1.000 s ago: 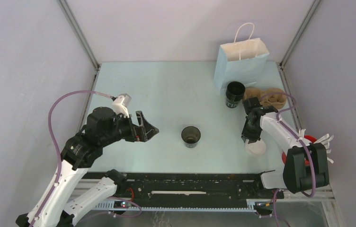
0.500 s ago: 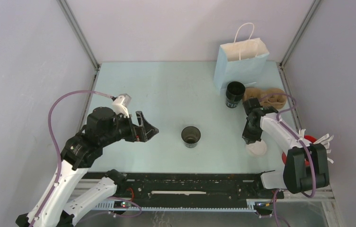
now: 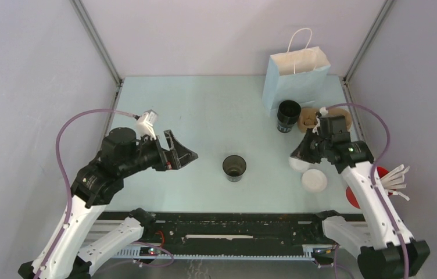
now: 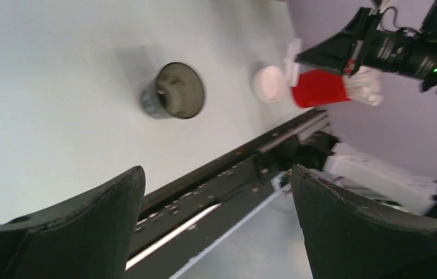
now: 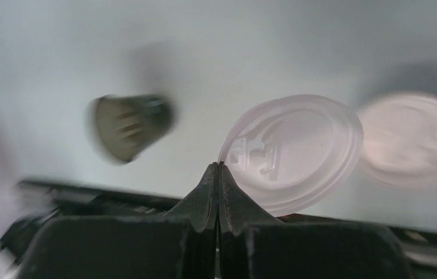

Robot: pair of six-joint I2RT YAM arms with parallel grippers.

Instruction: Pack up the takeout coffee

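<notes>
Cups: we count two, both black and without lids. The middle cup (image 3: 234, 167) stands alone on the table (image 3: 204, 110). The rear cup (image 3: 289, 115) stands just in front of the one pale-blue paper bag (image 3: 295, 78), beside one brown cup carrier (image 3: 328, 121).

Lids: we count two, both white. The held lid (image 3: 298, 165) hangs tilted from the right gripper (image 3: 302, 155), whose fingers are pinched together on its rim; the wrist view shows this plainly. It sits to the right of the middle cup, well apart from it. The loose lid (image 3: 314, 180) lies flat on the table just beside the held one.

The left gripper (image 3: 186, 158) hovers left of the middle cup with its fingers spread wide and nothing between them.

One red container (image 4: 319, 88) holds white sticks at the right edge; we cannot count them.
</notes>
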